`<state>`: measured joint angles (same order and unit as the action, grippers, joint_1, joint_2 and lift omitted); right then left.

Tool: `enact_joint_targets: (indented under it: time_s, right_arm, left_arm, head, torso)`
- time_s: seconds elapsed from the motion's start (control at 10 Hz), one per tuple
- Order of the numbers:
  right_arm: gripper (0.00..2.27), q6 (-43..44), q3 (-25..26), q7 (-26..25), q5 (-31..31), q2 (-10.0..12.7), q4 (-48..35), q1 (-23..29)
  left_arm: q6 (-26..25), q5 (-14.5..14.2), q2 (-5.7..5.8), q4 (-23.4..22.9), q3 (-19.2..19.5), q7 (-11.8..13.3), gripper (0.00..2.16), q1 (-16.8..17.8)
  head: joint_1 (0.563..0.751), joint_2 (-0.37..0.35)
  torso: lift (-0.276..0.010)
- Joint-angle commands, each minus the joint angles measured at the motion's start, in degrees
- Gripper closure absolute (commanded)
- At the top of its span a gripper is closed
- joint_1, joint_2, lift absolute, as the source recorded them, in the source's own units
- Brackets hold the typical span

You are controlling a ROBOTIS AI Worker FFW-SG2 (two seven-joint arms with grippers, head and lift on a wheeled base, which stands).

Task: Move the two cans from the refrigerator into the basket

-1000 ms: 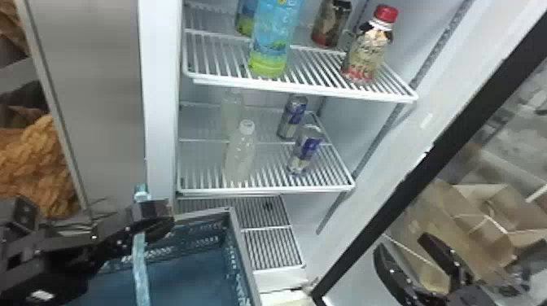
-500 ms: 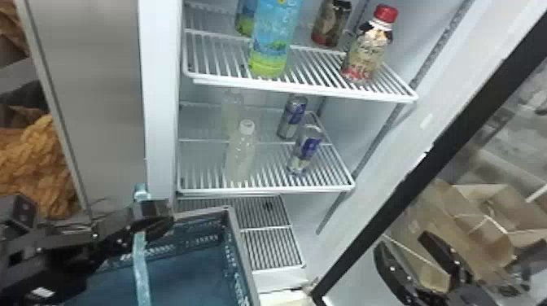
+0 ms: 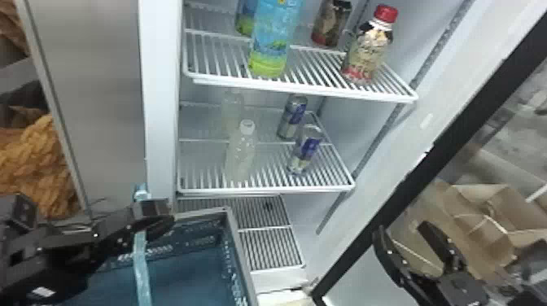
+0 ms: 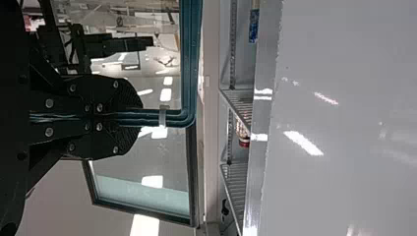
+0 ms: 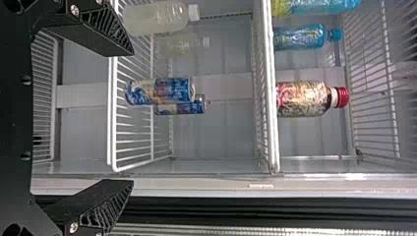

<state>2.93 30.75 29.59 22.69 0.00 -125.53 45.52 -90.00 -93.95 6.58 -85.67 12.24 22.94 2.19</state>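
Note:
Two blue-and-silver cans stand upright on the middle refrigerator shelf: the front can (image 3: 305,150) and the rear can (image 3: 292,116). In the right wrist view the front can (image 5: 160,91) partly covers the rear can (image 5: 183,108). Low at the right, by the door, my right gripper (image 3: 402,228) is open and empty, apart from both cans; its own view has the right gripper (image 5: 132,117) with fingers spread. At the lower left, my left gripper (image 3: 165,223) is at the blue basket (image 3: 243,252). The left wrist view has the left gripper (image 4: 132,118) shut on the basket's edge (image 4: 191,64).
Clear bottles (image 3: 240,156) stand left of the cans on the same shelf. The upper shelf (image 3: 309,87) holds a blue-green bottle (image 3: 272,40) and a red-capped bottle (image 3: 368,51). The open door's black frame (image 3: 407,195) slants along the right, with cardboard boxes behind its glass.
The right gripper has risen slightly in the head view. The cans and the basket stand where they were.

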Motion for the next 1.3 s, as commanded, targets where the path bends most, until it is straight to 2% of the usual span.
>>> enact_joint_targets:
  time_s: [0.0, 0.7, 1.2]
  right_arm:
    - [0.11, 2.0, -0.71, -0.06, -0.06, 0.05, 3.12, -2.63]
    - [0.11, 1.3, -3.33, -1.82, -4.98, 0.05, 9.03, -13.18]
    - [0.1, -1.24, -6.65, -3.23, -7.37, 0.05, 13.53, -18.52]
  left_arm:
    - [-0.03, -0.09, -0.08, -0.04, -0.02, 0.0, 1.2, 0.2]
    - [-0.03, -0.31, -0.08, -0.04, -0.24, 0.0, 1.2, 0.2]
    - [-0.03, -0.66, 0.01, 0.1, -0.13, 0.0, 1.2, 0.2]
  head:
    - [0.695, -0.35]
    - [0.695, -0.35]
    - [0.695, -0.35]
  torso:
    - [-0.218]
    - [-0.218]
    - [-0.218]
